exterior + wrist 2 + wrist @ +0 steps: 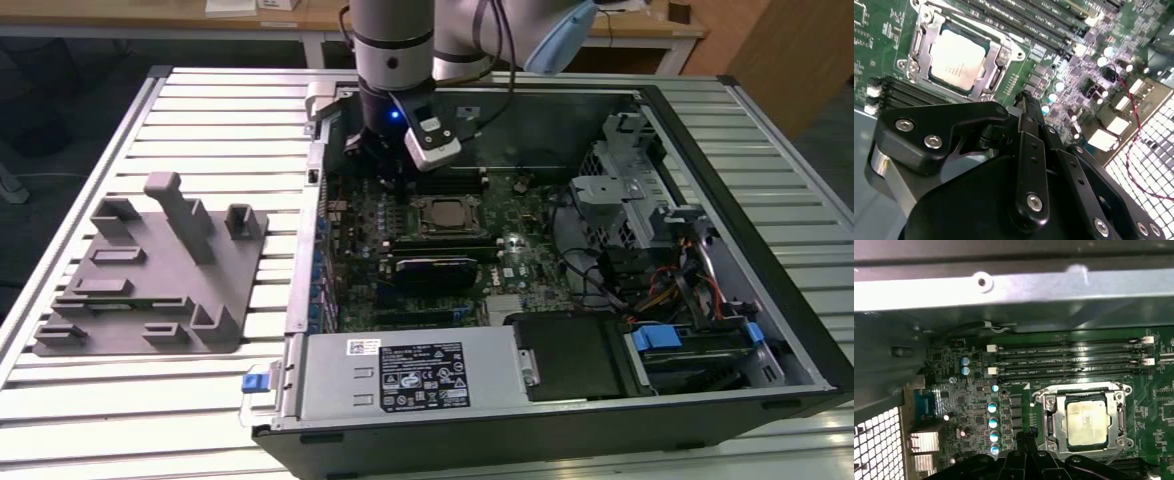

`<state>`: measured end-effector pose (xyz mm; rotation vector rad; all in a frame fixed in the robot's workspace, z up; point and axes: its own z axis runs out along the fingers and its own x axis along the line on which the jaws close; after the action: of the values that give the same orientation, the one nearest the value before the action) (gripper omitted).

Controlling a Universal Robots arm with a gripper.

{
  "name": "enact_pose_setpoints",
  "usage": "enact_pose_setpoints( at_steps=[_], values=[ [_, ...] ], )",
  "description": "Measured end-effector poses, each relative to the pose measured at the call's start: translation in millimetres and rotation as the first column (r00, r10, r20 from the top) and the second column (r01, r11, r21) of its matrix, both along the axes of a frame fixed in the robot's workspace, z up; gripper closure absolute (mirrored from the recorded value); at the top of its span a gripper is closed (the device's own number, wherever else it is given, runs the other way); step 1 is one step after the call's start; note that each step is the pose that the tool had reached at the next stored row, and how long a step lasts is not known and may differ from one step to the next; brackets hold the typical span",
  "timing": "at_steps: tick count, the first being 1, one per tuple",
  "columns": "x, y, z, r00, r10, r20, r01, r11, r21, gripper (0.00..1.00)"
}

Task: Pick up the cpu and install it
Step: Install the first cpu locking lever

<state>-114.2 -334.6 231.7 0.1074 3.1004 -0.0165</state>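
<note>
The cpu [442,215] is a small silvery square lying flat inside the metal socket frame [442,199] on the green motherboard of the open computer case. In both wrist views its pale metal top [956,59] [1085,417] faces up within the frame. My gripper [388,182] hangs low over the board, just toward the exterior view's left of the socket and apart from the chip. Its black fingertips [1024,100] [1021,436] come together in a narrow point with nothing between them.
A grey fixture [147,270] with upright pegs sits on the slatted table at the exterior view's left. Memory slots [1069,357] run behind the socket. The case wall [318,150], a power supply [400,375] and a drive cage with cables [654,250] hem the board in.
</note>
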Motion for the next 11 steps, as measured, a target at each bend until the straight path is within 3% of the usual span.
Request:
enact_pose_setpoints(
  at_steps=[3, 6, 7, 8, 11],
  values=[
    [-0.7, -0.3, 0.2, 1.0, 0.0, 0.0002, 0.0, 0.9995, 0.031, 0.89],
    [-0.8, -0.6, 0.7, 1.0, 0.0, 0.0, 0.0, 0.9974, 0.0718, 0.89],
    [-0.8, -0.6, 1.2, 1.0, 0.0, 0.0001, 0.0, 0.9968, 0.0805, 0.89],
    [-0.9, -0.6, 1.7, 1.0, 0.0, 0.0, 0.0, 0.9963, 0.0864, 0.89],
    [-1.4, -0.7, 3.9, 1.0, 0.0, 0.001, 0.0, 0.9959, 0.09, 0.89]
  ],
)
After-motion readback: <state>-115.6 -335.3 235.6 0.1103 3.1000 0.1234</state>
